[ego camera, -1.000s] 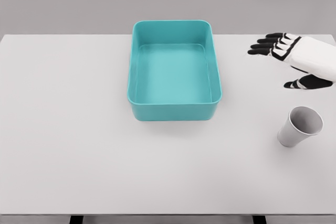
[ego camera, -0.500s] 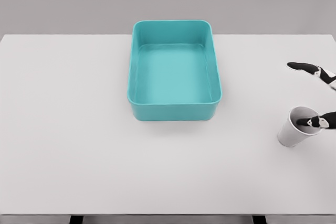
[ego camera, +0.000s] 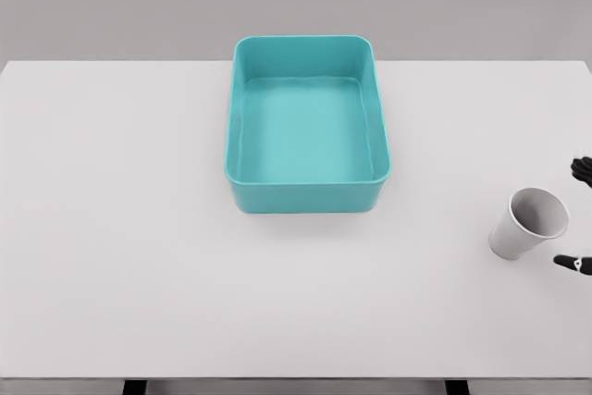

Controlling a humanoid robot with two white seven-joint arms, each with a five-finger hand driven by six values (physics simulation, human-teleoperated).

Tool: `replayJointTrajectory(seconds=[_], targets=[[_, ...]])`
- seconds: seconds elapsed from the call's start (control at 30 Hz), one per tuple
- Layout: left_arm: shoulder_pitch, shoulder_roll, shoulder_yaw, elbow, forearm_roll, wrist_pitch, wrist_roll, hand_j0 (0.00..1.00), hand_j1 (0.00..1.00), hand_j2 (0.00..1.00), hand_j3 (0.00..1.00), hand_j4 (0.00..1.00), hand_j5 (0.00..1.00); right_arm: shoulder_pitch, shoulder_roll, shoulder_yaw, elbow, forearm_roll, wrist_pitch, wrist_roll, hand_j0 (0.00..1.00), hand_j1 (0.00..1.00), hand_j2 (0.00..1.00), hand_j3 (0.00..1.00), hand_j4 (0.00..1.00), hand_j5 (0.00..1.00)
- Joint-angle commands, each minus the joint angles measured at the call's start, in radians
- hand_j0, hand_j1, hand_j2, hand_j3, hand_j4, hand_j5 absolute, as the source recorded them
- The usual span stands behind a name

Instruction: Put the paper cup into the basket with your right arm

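White paper cup (ego camera: 527, 223) stands upright on the tabletop (ego camera: 120, 256), well right of the empty teal basket (ego camera: 307, 193). Only 2 dark fingertips (ego camera: 582, 170) of the right hand show at the frame edge; its opening cannot be told, and it holds nothing. A clumsy sideways approach could topple the light cup.

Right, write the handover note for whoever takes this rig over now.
Right hand: only dark fingertips show at the right edge, either side of the paper cup, not touching it; grip state cannot be told.
Left arm: out of view.
Paper cup: upright on the white table, near its right edge, not held.
Teal basket: centre back of the table, nothing inside.
Done: nothing yet.
Left: close the right hand on the cup, lift it, carry it left to the basket, release inside.
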Motion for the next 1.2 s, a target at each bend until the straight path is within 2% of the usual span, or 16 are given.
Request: replayJointTrajectory(seconds=[0.0,0.03,0.4,0.6,0.63,0.77,1.17], targets=[[0.000,0.000,0.001,0.000,0.000,0.000,-0.001,1.00,1.00,1.00,1.00,1.00,1.00,0.000,0.048,0.001,0.033,-0.003,0.002,0.000,1.00,1.00,1.00,1.00,1.00,1.00],[0.000,0.000,0.000,0.000,0.000,0.000,-0.001,1.00,1.00,1.00,1.00,1.00,1.00,0.000,0.078,-0.002,0.050,0.005,0.002,0.000,1.00,1.00,1.00,1.00,1.00,1.00],[0.000,0.000,0.000,0.000,0.000,0.000,-0.001,1.00,1.00,1.00,1.00,1.00,1.00,-0.014,0.144,-0.008,0.153,0.002,0.002,0.000,1.00,1.00,1.00,1.00,1.00,1.00],[0.000,0.000,0.000,0.000,0.000,0.000,0.001,1.00,1.00,1.00,1.00,1.00,1.00,-0.074,0.190,0.009,0.208,0.002,0.002,0.000,1.00,1.00,1.00,1.00,1.00,1.00],[0.000,0.000,0.000,0.000,0.000,0.000,0.001,1.00,1.00,1.00,1.00,1.00,1.00,-0.078,0.213,0.008,0.213,0.003,0.002,0.000,1.00,1.00,1.00,1.00,1.00,1.00],[0.000,0.000,0.000,0.000,0.000,0.000,0.001,1.00,1.00,1.00,1.00,1.00,1.00,-0.078,0.235,0.009,0.234,0.003,0.002,0.000,1.00,1.00,1.00,1.00,1.00,1.00],[0.000,0.000,0.000,0.000,0.000,0.000,-0.001,1.00,1.00,1.00,1.00,1.00,1.00,-0.106,0.258,0.031,0.225,-0.011,0.002,0.000,1.00,1.00,1.00,1.00,1.00,1.00]])
